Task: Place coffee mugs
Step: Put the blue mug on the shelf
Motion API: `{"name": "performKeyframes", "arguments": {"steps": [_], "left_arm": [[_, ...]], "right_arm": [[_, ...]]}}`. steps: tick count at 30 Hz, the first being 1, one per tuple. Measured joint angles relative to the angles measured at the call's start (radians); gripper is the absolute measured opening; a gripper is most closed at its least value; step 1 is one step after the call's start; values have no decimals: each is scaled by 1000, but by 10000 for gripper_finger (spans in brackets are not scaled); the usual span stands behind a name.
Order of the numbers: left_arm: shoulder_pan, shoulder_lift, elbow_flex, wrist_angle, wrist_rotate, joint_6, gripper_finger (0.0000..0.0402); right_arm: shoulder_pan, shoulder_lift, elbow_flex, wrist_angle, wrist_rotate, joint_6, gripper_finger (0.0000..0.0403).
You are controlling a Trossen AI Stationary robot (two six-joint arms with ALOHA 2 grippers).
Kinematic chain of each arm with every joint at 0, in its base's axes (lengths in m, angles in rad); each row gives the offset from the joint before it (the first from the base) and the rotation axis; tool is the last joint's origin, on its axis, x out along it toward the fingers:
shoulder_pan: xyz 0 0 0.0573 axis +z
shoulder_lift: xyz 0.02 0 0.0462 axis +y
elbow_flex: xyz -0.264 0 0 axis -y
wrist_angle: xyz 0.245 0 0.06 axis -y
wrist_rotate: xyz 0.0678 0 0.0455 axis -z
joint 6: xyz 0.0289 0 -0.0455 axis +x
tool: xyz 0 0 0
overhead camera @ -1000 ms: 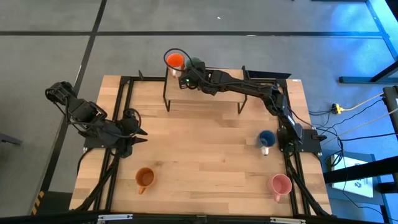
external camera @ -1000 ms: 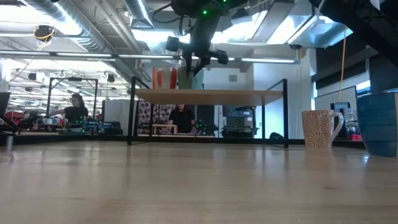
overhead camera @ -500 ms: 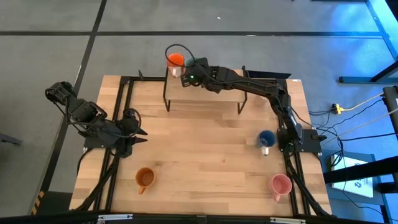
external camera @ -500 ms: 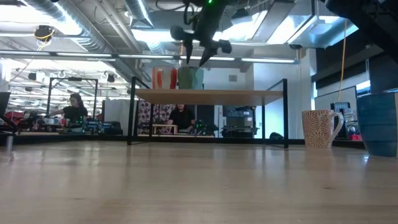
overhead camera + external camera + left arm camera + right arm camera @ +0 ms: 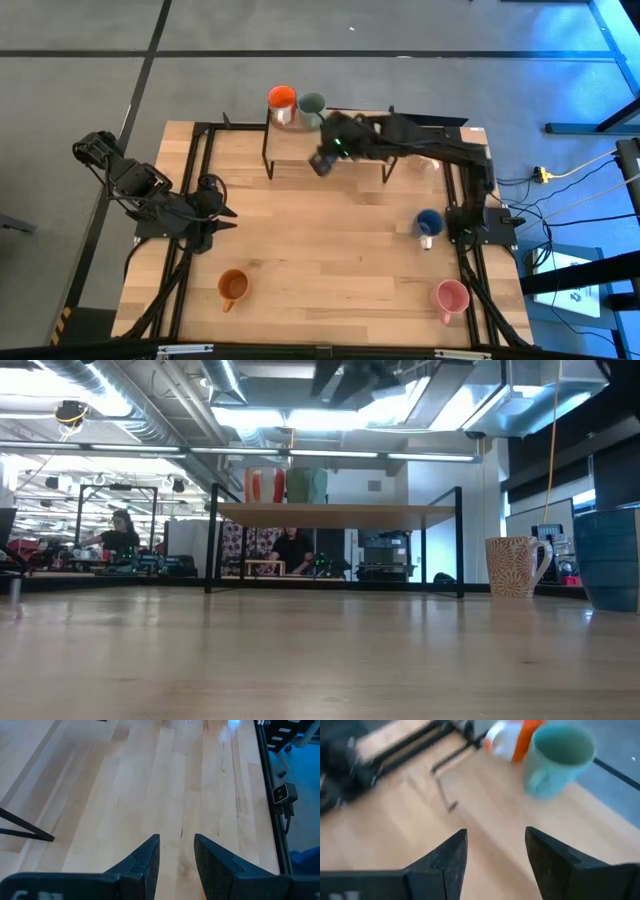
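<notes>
A red-orange mug [image 5: 281,98] and a green mug [image 5: 311,104] stand upright side by side at the left end of a raised wooden shelf [image 5: 290,145] at the table's far edge. They also show in the low view, the red-orange mug [image 5: 264,485] next to the green mug [image 5: 306,485]. My right gripper [image 5: 322,160] hovers open above the shelf, a little nearer than the green mug [image 5: 557,760], with nothing between its fingers. A dark blue mug [image 5: 428,222], a pink mug [image 5: 451,297] and an orange mug [image 5: 232,287] stand on the table. My left gripper [image 5: 225,215] waits at the table's left, open by a narrow gap.
A cream-white patterned mug [image 5: 515,567] stands next to the dark blue mug [image 5: 610,560] at the table's right. The shelf stands on thin black legs [image 5: 212,540]. Bare wooden table lies between the shelf and the near mugs. People sit in the room beyond the table.
My right gripper has opened and let go of the green mug, which stays upright on the shelf beside the red-orange one. The gripper has then risen and drawn back toward the table's near edge and slightly right.
</notes>
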Motion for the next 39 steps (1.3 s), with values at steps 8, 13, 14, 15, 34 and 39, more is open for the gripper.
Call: {"name": "performKeyframes", "arguments": {"steps": [8, 13, 14, 15, 34, 39], "left_arm": [[0, 0, 0, 0, -5, 0, 115], [0, 0, 0, 1, -7, 0, 115], [0, 0, 0, 4, -12, 0, 115], [0, 2, 0, 10, -21, 0, 115], [0, 92, 0, 44, -56, -27, 115], [0, 93, 0, 44, -53, -27, 115]], "right_arm": [[224, -122, 0, -234, 122, 187, 186], [340, -182, 0, -424, 177, 375, 186], [357, -186, -1, -445, 191, 413, 186], [372, -193, -11, -434, 197, 437, 186], [676, -411, -788, -360, -165, 1268, 186], [742, -411, -913, -355, -261, 1447, 186]]}}
